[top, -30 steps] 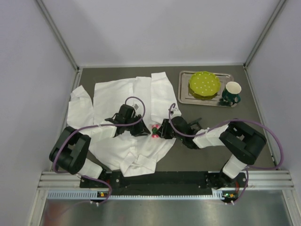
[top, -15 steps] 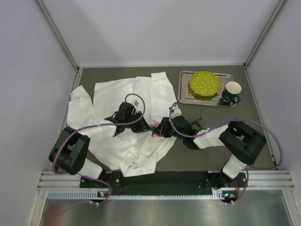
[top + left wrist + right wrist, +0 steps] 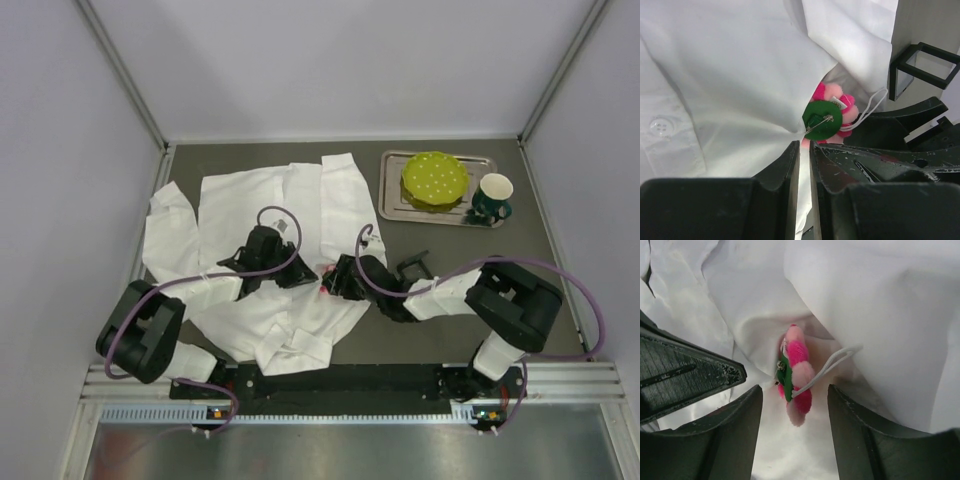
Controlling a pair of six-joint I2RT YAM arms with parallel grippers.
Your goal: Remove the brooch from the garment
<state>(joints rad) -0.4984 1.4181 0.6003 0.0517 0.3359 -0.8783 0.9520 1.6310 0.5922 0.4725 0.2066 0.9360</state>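
Note:
The garment [image 3: 255, 200], a white wrinkled shirt, lies spread on the dark table. The brooch [image 3: 325, 283] is pinned at its right edge, with pink petals and a green back [image 3: 823, 120]. It stands on edge in the right wrist view [image 3: 796, 377], and a white loop hangs from it. My left gripper [image 3: 306, 277] is shut on a fold of shirt fabric [image 3: 730, 75] just beside the pin. My right gripper [image 3: 337, 280] is open, with its fingers on either side of the brooch and not touching it.
A small black square frame [image 3: 413, 265] stands on the table right of the shirt, and it also shows in the left wrist view [image 3: 922, 62]. A metal tray [image 3: 392, 205] at the back right holds a green plate [image 3: 434, 178]. A green cup [image 3: 491, 197] stands at its right end.
My right gripper has moved left, closer around the brooch, uncovering the black frame behind it. My left gripper has shifted slightly, still holding the fabric.

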